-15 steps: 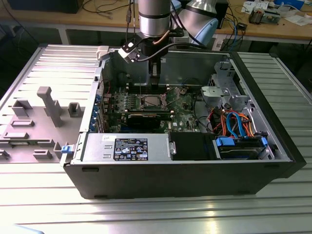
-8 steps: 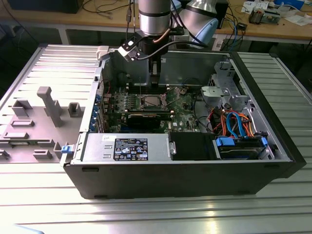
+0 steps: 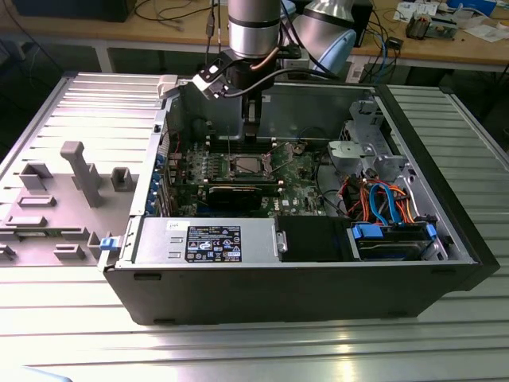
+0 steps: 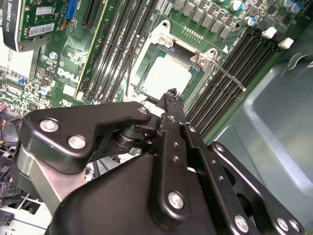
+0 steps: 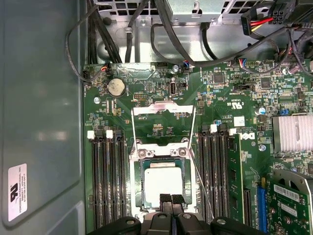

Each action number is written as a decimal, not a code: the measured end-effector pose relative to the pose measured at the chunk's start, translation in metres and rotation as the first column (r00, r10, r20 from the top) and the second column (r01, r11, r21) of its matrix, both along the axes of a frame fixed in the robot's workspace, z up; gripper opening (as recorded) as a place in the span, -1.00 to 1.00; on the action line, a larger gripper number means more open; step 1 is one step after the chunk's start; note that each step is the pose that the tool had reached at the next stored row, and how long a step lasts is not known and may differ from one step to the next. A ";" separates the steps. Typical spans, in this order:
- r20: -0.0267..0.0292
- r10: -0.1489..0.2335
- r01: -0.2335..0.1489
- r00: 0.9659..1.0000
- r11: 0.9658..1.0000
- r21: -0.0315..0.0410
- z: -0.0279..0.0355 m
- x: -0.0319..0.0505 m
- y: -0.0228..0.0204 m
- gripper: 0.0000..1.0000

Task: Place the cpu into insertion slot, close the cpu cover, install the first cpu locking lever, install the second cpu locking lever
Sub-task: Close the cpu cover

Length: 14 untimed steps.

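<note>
The cpu (image 5: 163, 179) lies flat in the insertion slot (image 5: 139, 188) on the green motherboard, its pale metal top bare; in the second wrist view the cpu (image 4: 167, 73) looks bright. The cpu cover (image 5: 164, 108) stands swung open beyond the socket, and the board shows through its cut-out. One thin wire locking lever (image 4: 228, 76) sticks out unlatched beside the socket. My gripper (image 5: 171, 199) hangs just above the cpu's near edge, fingertips (image 4: 171, 96) pressed together with nothing between them. In the exterior view the gripper (image 3: 251, 131) reaches down into the open computer case.
Long black memory slots (image 5: 110, 181) flank the socket on both sides. Cables (image 5: 146, 34) hang along the case wall beyond the board. A card with a silver heatsink (image 5: 292, 133) lies to one side. The case's metal wall (image 5: 39, 112) runs close along the other side.
</note>
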<state>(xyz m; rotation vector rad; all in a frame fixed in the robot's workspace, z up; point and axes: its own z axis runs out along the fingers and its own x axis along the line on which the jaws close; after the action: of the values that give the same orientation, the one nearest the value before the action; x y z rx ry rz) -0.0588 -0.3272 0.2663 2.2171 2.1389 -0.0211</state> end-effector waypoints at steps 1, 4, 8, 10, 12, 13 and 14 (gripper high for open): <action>0.000 0.000 0.000 1.000 1.000 0.000 0.0000 0.0002 0.0000 -0.79; -0.005 0.000 0.000 1.000 1.000 0.000 0.0000 0.0036 0.0000 -0.79; -0.005 0.000 0.000 1.000 1.000 0.000 0.0000 0.0041 0.0000 -0.79; -0.005 0.000 0.000 1.000 1.000 0.000 0.0000 0.0049 0.0000 -0.79; -0.005 0.000 0.000 1.000 1.000 0.000 0.0000 0.0055 0.0000 -0.79; -0.005 -0.001 0.001 1.000 1.000 0.000 0.0000 0.0055 0.0000 -0.79; -0.005 -0.001 0.001 1.000 1.000 0.000 0.0000 0.0055 0.0000 -0.79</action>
<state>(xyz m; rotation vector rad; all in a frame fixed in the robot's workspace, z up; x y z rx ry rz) -0.0533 -0.3272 0.2663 2.2203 2.1408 -0.0268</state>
